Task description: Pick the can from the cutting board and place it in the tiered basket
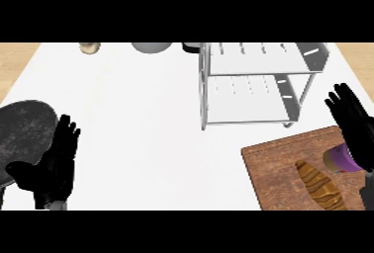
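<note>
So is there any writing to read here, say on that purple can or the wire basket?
No text can be read anywhere in this view.
can: purple with a pale band, no lettering shows.
tiered basket: plain white, no label or sign.
cutting board: wood grain only, no marks.

A white counter top [146,123] fills nearly the whole view, evenly and brightly lit. Pale wooden floor [16,62] shows beyond its edge at 10 o'clock, and another strip at 2 o'clock. Along the far edge, from 11 to 12 o'clock, stand a small beige object [90,48], a grey rounded object [151,47] and a dark one [191,47], all cut off by the view. A dark speckled plate [25,128] lies at 9 o'clock.
</note>
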Robot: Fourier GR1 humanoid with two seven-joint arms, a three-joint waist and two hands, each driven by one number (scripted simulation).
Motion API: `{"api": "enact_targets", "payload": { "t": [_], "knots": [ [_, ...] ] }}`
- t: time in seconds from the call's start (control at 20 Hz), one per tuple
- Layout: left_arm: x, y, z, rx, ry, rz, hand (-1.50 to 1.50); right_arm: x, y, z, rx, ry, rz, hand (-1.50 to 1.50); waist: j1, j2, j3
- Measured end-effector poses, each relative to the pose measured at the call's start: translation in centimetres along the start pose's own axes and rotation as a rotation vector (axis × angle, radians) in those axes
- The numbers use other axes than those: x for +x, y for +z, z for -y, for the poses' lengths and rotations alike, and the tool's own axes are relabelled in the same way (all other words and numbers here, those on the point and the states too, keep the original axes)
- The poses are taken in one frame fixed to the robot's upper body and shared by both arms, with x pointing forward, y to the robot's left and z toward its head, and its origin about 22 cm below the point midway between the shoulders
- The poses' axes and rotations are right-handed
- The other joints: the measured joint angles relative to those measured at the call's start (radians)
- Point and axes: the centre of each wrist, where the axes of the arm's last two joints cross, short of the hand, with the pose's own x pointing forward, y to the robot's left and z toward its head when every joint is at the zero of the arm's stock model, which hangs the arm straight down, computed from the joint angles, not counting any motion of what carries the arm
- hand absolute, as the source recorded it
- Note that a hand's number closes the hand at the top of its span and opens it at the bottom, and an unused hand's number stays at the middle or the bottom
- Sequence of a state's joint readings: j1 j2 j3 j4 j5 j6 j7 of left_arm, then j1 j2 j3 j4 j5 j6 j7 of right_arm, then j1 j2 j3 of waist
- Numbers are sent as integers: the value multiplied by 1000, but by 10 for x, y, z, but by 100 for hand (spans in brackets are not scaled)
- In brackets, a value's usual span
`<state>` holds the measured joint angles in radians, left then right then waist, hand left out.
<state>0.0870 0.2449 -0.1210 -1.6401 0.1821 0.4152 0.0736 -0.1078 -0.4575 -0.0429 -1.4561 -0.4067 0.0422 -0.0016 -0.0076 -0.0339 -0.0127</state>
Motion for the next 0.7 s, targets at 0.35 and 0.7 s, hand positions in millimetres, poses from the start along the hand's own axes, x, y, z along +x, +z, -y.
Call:
{"api": "enact_targets", "payload": {
  "t": [0.35,0.7],
  "knots": [
    [10,-10,7,-175,-11,-15,0,20,36,54,-295,146,283,-150,-86,19,10],
    [17,-19,29,-353,-1,-57,0,-31,99,74,-797,223,403,-150,-76,29,14]
  ]
}}
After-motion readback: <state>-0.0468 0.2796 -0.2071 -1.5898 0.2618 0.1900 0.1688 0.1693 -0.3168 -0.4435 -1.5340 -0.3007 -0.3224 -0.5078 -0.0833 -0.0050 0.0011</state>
